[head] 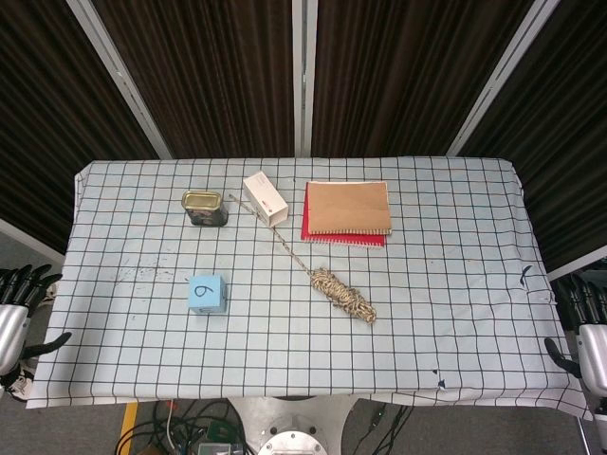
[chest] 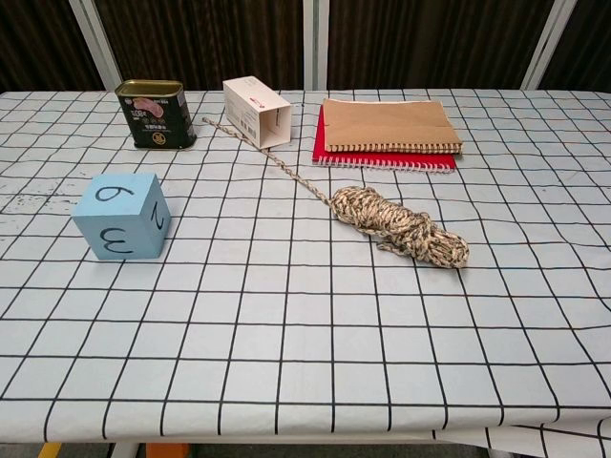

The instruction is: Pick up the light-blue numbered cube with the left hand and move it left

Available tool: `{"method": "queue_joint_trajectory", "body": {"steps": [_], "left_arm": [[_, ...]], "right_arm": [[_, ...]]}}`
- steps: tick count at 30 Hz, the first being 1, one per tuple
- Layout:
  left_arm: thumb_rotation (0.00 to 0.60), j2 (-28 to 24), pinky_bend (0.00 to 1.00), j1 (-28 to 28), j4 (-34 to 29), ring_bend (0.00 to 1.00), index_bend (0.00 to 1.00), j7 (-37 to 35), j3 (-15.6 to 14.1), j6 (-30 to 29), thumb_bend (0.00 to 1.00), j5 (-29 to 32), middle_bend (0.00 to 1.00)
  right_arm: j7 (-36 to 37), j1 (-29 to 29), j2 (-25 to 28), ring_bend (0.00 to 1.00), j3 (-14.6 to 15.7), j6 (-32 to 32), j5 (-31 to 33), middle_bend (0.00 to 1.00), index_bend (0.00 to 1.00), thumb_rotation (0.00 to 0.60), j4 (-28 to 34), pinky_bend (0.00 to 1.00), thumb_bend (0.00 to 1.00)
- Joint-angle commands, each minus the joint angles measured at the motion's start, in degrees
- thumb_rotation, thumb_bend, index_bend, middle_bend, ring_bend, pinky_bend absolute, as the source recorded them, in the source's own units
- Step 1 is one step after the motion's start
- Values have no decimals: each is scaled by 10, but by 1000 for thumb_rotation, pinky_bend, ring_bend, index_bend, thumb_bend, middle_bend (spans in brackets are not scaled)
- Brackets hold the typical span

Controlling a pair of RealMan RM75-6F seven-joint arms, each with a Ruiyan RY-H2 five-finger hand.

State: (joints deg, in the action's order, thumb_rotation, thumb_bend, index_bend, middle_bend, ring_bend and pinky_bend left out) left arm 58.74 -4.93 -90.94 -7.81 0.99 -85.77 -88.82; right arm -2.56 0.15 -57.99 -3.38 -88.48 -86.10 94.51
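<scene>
Far left edge of the head view: left hand [head: 17, 318], one, partly cut off by the frame, off the table beside its left edge, fingers spread apart and holding nothing. Not seen in the chest view.

Left of centre: one light-blue cube [head: 207, 293] [chest: 122, 216], resting flat on the checked tablecloth [head: 436, 303] [chest: 315, 324], well apart from the left hand and from every other object. No long axis, being a cube; faces set slightly askew to the grid lines. Handwritten "6" or "9" on the top face, which of the two not certain; "3" on the face toward the chest camera; "2" on the right face.

Upper left of centre: one tin can [head: 205, 208] [chest: 154, 114], upright, label too small to read.

Upper centre: one small white box [head: 266, 198] [chest: 257, 111], lying on its side, just beside the can.

Centre: one bundle of rope [head: 343, 294] [chest: 401, 225], loose tail running up-left to the white box.

Upper right of centre: two notebooks, one brown [head: 347, 208] [chest: 387, 125] stacked on one red [head: 343, 236] [chest: 382, 158], the red mostly hidden.

Far right edge of the head view: right hand [head: 585, 327], one, partly cut off, beside the table's right edge, fingers apart, holding nothing. Not seen in the chest view.
</scene>
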Motion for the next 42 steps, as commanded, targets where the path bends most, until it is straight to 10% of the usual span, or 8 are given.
{"method": "queue_joint_trajectory", "body": {"steps": [1, 10, 17, 27, 42], "left_arm": [[600, 1, 51, 0, 2, 0, 152, -1, 0, 0, 93, 1, 66], [600, 3, 162, -5, 5, 50, 152, -5, -1, -5, 94, -18, 100], [600, 3, 793, -23, -5, 728, 177, -4, -20, 23, 288, -53, 701], [600, -10, 857, -104, -61, 850, 257, 55, -72, 193, 461, -105, 821], [600, 14, 864, -190, -146, 864, 159, 208, -56, 352, 509, -32, 832]], "right_arm": [[1, 0, 1, 0, 0, -1, -1, 0, 0, 600, 0, 0, 190], [-2, -1, 8, 0, -4, -7, -2, 0, 0, 600, 16, 0, 190], [-6, 4, 12, 0, -7, -2, 0, 0, 0, 600, 21, 0, 190], [-1, 4, 19, 0, -11, -8, -1, 0, 0, 600, 22, 0, 190], [12, 9, 11, 0, -14, 4, 9, 0, 0, 600, 6, 0, 193]]}}
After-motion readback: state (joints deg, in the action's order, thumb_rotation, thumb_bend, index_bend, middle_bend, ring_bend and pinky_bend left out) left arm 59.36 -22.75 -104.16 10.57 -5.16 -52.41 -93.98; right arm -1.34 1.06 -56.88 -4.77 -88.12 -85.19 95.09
